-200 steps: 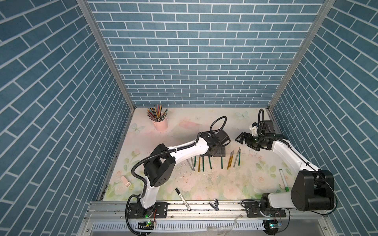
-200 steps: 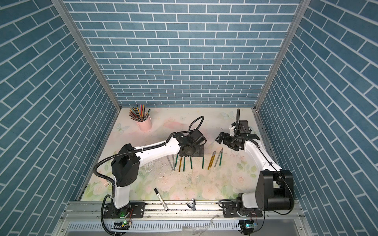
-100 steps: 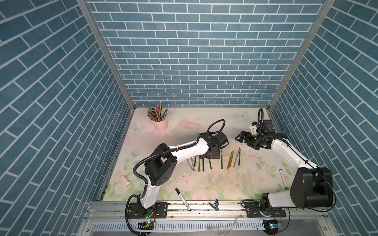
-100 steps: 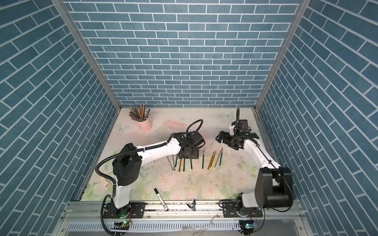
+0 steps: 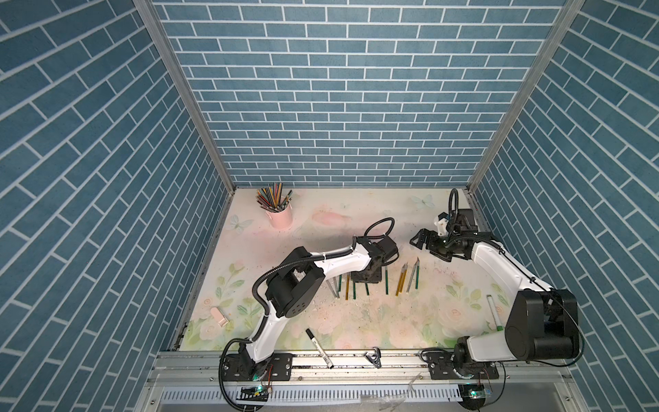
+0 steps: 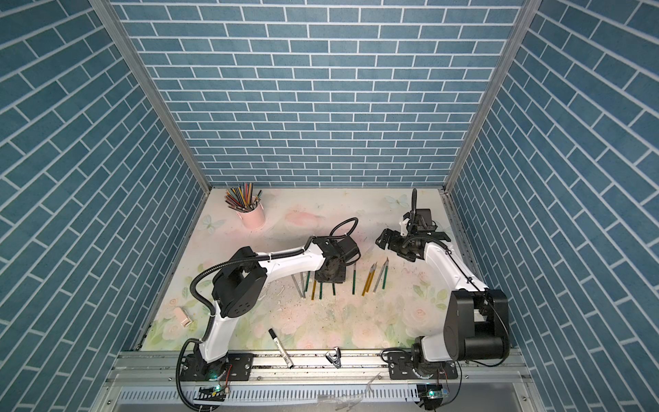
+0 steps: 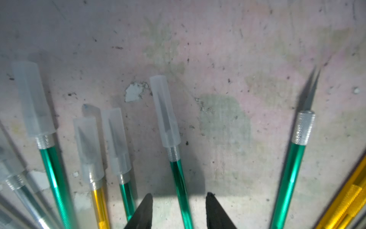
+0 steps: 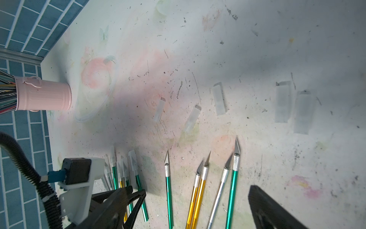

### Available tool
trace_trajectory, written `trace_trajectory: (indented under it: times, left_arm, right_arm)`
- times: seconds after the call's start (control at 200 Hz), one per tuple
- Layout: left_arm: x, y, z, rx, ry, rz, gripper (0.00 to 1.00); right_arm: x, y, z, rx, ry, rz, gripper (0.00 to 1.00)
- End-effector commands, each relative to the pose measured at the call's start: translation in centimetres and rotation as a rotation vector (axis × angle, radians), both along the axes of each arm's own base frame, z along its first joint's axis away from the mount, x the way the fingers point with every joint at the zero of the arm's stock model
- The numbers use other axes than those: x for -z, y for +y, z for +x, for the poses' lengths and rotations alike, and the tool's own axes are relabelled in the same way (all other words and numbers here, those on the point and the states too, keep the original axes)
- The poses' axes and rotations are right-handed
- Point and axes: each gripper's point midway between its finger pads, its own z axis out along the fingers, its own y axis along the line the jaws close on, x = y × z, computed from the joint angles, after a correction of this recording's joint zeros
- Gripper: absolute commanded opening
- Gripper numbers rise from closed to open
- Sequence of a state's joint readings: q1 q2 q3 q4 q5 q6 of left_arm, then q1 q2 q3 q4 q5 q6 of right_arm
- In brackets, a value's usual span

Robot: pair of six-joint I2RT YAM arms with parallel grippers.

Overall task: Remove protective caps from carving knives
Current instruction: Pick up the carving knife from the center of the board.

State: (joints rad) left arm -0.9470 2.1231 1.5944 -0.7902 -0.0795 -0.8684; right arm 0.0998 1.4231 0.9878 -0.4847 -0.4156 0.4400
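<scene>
1. Green knife point(image 7: 179, 178), cap point(image 7: 165, 113) on, flat on the mat point(image 7: 237, 49) among other knives point(image 7: 116, 148).
2. Left gripper point(image 7: 179, 195) astride its handle, jaws part-open, gaps both sides.
3. Right gripper point(image 5: 419, 240) spread wide, empty, near loose caps point(image 8: 219, 99).

In both top views the black left gripper point(image 5: 364, 276) hides the tips of thin green and gold carving knives point(image 5: 347, 290). Translucent whitish plastic caps point(image 8: 219, 99) at their twelve o'clock are too faint there

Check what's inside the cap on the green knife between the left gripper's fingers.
A dark pointed blade shows dimly through the translucent cap; its root, near the collar, is blurred by the cap's thicker base.
</scene>
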Motion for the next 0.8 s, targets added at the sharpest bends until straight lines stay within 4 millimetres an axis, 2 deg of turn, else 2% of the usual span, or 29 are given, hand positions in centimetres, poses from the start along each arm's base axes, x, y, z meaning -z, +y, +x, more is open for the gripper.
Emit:
trace_trajectory:
  times: [0.0,0.47,0.795]
  left_arm:
    - [0.5,0.1,0.3,-0.008,0.006,0.019,0.42]
    - [2.2,0.4,-0.1,-0.002,0.04,0.055,0.31]
    - [2.5,0.8,-0.2,0.014,0.04,0.074,0.11]
  right_arm:
    - [0.4,-0.2,-0.2,0.008,0.01,0.003,0.97]
    - [0.5,0.0,0.0,0.002,0.01,0.014,0.96]
    - [0.6,0.0,0.0,0.001,0.014,0.022,0.95]
